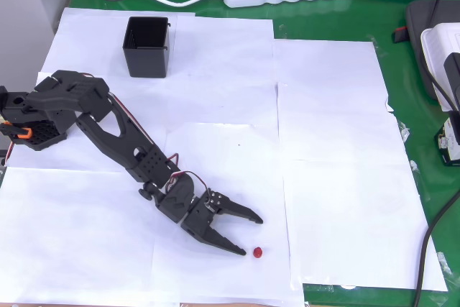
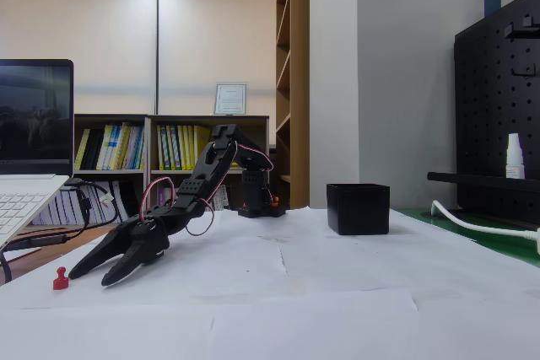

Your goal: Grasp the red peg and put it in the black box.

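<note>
My pincer (image 1: 248,235), released and low near the table's front edge, must straddle the peg (image 1: 257,252) squarely before clenching, I judge.

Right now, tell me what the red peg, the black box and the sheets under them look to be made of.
Red peg: probably moulded plastic; even, saturated red, slightly glossy, too small to be sure.
Black box: likely rigid plastic; thin straight walls, uniform matte black with a faint sheen.
White sheets: paper; flat, thin, matte, with overlapping edges on the green table.
</note>
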